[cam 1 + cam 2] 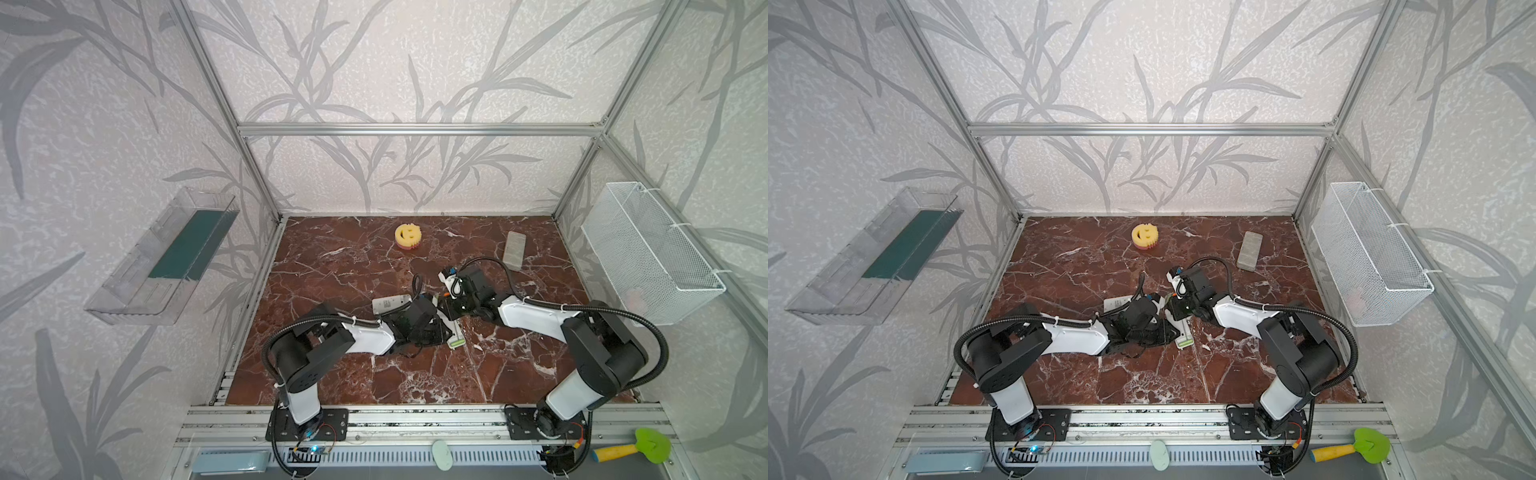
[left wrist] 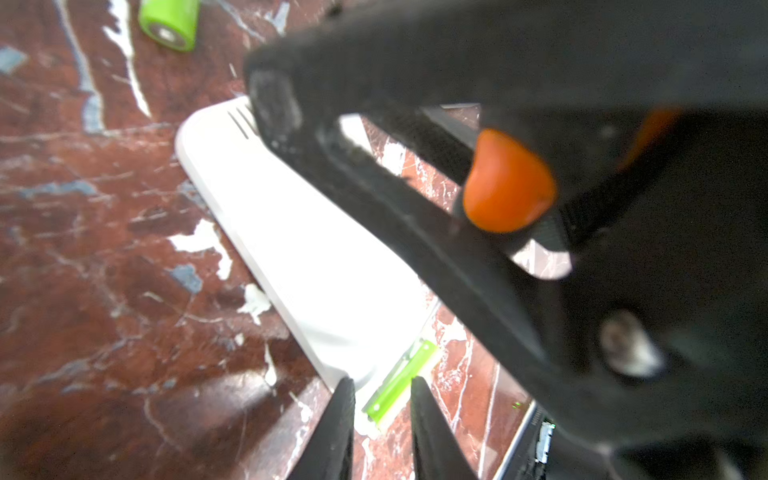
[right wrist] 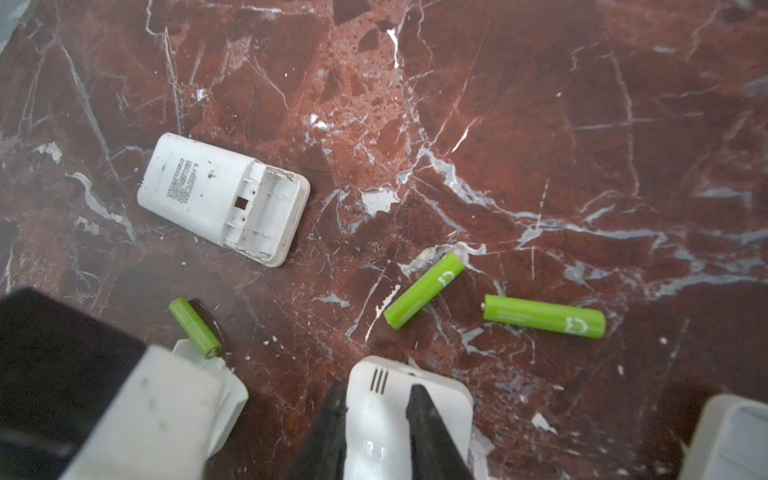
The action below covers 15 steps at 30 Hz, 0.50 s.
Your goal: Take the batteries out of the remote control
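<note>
Lime-green, the loaded battery (image 2: 399, 380) lies crosswise in the remote's (image 2: 307, 257) open end, just ahead of the nearer left end effector (image 2: 382, 415), whose fingers stand slightly apart astride its tip, while the right end effector (image 3: 374, 399) bears on the remote's vented end, grip unclear.

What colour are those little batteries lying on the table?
Lime green batteries, clearest in the right wrist view.
</note>
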Available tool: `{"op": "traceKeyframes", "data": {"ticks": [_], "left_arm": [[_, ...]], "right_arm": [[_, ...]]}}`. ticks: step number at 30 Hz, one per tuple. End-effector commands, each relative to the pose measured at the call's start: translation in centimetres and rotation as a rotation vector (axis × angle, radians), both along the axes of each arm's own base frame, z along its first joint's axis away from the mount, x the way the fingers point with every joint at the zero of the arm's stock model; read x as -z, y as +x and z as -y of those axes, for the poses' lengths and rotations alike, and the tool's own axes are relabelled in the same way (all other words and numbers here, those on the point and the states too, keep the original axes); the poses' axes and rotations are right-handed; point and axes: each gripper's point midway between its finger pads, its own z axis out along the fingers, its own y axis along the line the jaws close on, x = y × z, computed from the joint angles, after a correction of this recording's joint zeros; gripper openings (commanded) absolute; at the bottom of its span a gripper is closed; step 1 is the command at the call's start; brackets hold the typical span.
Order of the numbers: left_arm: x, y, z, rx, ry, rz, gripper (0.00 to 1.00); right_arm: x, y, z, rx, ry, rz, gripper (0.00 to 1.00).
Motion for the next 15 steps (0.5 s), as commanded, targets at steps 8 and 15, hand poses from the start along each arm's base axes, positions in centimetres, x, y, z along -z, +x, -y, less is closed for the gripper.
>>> {"op": "traceKeyframes", "data": {"ticks": [8, 15], "left_arm": [[2.8, 0.2, -1.0, -0.052, 0.08, -0.051, 0.26], [3.4, 0.2, -1.4, -0.063, 0.102, -0.067, 0.26]], "right_arm": [[-3.3, 0.4, 1.8, 0.109, 0.048, 0.142, 0.0], [-1.2, -0.1, 2.1, 0.09, 0.004, 0.095, 0.0]]}}
